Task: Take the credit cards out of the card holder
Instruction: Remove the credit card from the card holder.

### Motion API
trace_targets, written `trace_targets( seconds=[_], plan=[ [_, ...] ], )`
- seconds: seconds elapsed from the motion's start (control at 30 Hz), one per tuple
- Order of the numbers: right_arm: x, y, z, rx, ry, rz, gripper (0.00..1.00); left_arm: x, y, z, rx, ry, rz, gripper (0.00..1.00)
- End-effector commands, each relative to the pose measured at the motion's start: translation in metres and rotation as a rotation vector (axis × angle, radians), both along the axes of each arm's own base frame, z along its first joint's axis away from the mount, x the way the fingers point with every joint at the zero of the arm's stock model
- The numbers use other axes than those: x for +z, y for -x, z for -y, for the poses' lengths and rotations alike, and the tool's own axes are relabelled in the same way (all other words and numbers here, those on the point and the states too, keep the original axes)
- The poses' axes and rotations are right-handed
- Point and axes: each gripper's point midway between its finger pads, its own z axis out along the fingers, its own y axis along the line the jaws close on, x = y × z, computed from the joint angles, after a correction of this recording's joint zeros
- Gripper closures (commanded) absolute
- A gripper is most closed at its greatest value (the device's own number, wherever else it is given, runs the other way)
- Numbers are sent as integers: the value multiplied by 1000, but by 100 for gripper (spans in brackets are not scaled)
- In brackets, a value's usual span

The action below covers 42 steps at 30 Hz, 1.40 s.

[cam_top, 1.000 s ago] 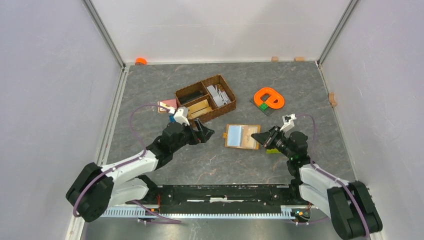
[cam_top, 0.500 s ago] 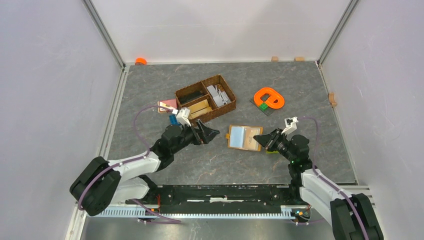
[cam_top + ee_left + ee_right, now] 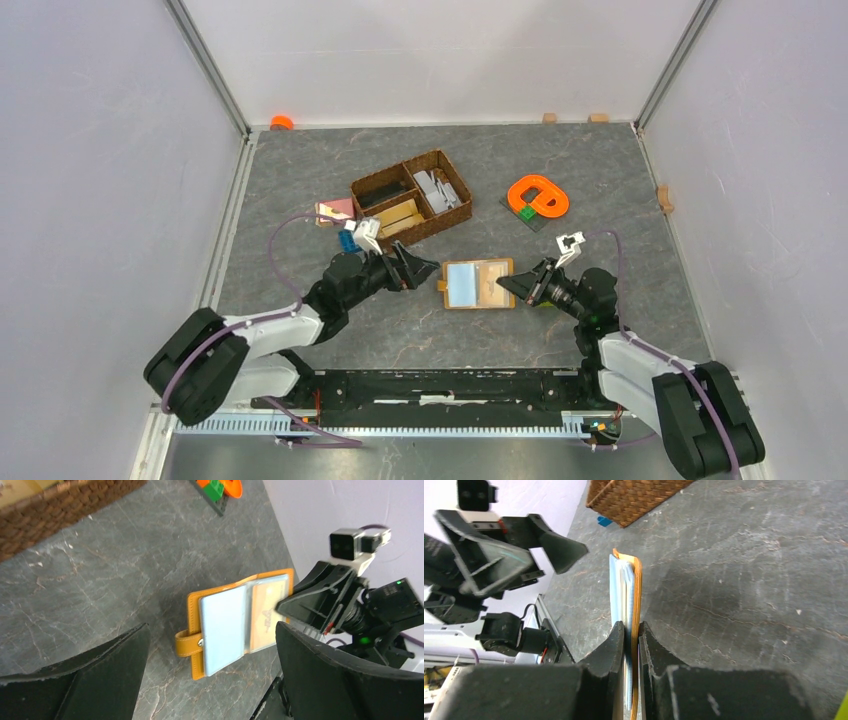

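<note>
Currently, we list one flat mustard-orange leather-like bifold card holder (image 3: 477,284), held open above mid-table, near of the brown wicker basket (image 3: 450,216); our right gripper (image 3: 507,285) is clamped on its right edge, and our left gripper (image 3: 420,263) hovers just left of its closure tab (image 3: 187,645), jaws wide apart. Risk, as we judge: the thin edge pinch may slip, or pin the cards, so a pull drags the whole holder.

L hand (image 3: 420,271) wide open; R hand (image 3: 505,285) pinched tight.
</note>
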Motion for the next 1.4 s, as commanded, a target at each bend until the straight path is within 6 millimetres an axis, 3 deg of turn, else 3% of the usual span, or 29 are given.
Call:
trace_targets(
  seconds=[0.0,0.43,0.73,0.87,0.93,0.97,1.03,1.07,1.13,1.23,1.3,1.37],
  plan=[
    [29,4,-7,63,-51,134,100,15,3,19,-91,55,44,0],
    [51,7,-8,79,-77,221,100,30,23,48,-284,181,40,3],
    [67,16,-11,110,-131,265,100,18,28,64,-347,160,11,7],
    [76,18,-14,131,-169,278,100,26,39,79,-432,188,43,41],
    [70,25,-14,146,-186,257,100,27,40,80,-443,192,43,68],
    [72,27,-15,153,-193,258,100,27,40,80,-442,192,45,77],
    [73,29,-16,167,-197,265,82,27,38,78,-424,186,48,94],
    [72,28,-16,167,-189,264,71,27,37,76,-408,183,46,97],
    [66,25,-15,158,-164,253,60,28,33,70,-376,188,44,98],
    [57,20,-12,131,-118,240,60,32,30,62,-347,210,52,98],
    [51,20,-11,128,-95,233,70,34,30,60,-346,216,58,98],
    [59,13,-12,125,-84,253,72,37,31,60,-349,222,66,98]
  ],
)
